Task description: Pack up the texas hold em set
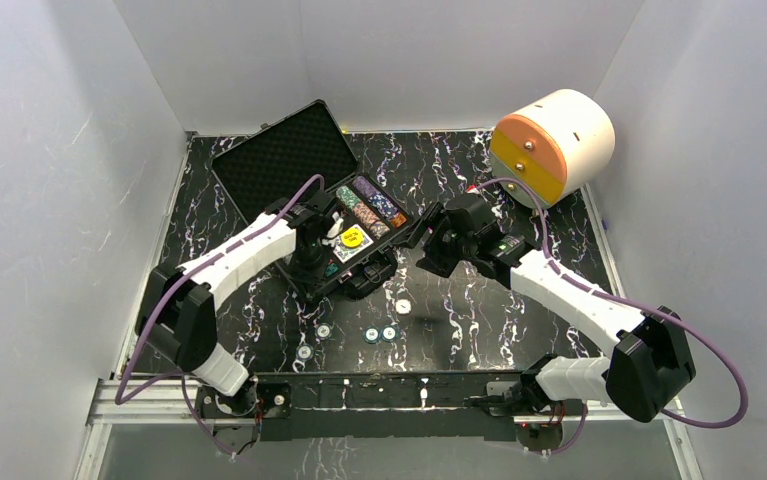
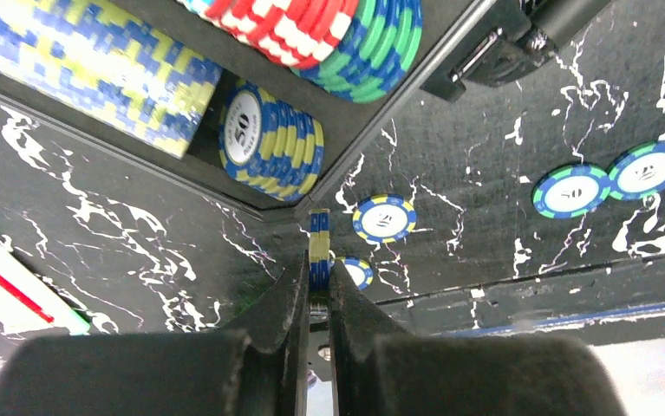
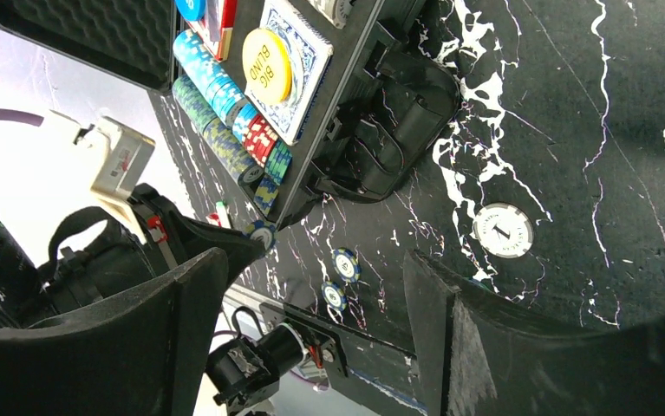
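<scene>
The black case (image 1: pixel 262 152) lies open at the back left, with rows of chips (image 1: pixel 369 205), a card deck (image 3: pixel 304 48) and a yellow Big Blind button (image 1: pixel 352 237) inside. My left gripper (image 1: pixel 315 256) hovers at the case's near corner. In the left wrist view it (image 2: pixel 318 270) is shut on two blue-yellow chips (image 2: pixel 319 241) held edge-on, just outside the corner slot with a blue-yellow stack (image 2: pixel 270 140). My right gripper (image 1: pixel 427 246) is open and empty (image 3: pixel 320 286), right of the case, above a white chip (image 3: pixel 503 230).
Several loose chips lie on the black marbled table in front of the case: a white one (image 1: pixel 402 306), blue-green ones (image 1: pixel 380 334) and two others (image 1: pixel 315 341). A big white cylinder with orange-yellow drawers (image 1: pixel 554 145) stands at the back right. White walls enclose the table.
</scene>
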Robot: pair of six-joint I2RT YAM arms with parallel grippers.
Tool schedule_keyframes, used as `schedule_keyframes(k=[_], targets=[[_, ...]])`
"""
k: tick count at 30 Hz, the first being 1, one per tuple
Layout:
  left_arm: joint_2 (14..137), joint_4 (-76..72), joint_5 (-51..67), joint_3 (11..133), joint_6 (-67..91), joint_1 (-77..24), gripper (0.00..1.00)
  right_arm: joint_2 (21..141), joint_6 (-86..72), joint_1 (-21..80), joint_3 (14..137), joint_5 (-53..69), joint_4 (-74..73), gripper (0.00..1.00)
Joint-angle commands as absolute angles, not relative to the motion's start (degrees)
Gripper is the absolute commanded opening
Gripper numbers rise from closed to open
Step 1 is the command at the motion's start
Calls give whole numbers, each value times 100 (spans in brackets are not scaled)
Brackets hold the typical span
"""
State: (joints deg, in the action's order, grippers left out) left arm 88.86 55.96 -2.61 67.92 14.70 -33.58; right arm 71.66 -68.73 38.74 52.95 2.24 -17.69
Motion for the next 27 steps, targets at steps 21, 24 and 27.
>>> schedule_keyframes(k=[21,24,27], targets=[[8910,5565,101,7531,657,-3324,0,7109,-6776,3860,5223,330,-1556,81],[9020,5665,88,7487,573,-3322,0,7102,-6770,3859,5221,318,-1573,81],[9189,5713,-77,7379,582,-3329,0,7097,-6768,3861,5219,313,-1597,81]])
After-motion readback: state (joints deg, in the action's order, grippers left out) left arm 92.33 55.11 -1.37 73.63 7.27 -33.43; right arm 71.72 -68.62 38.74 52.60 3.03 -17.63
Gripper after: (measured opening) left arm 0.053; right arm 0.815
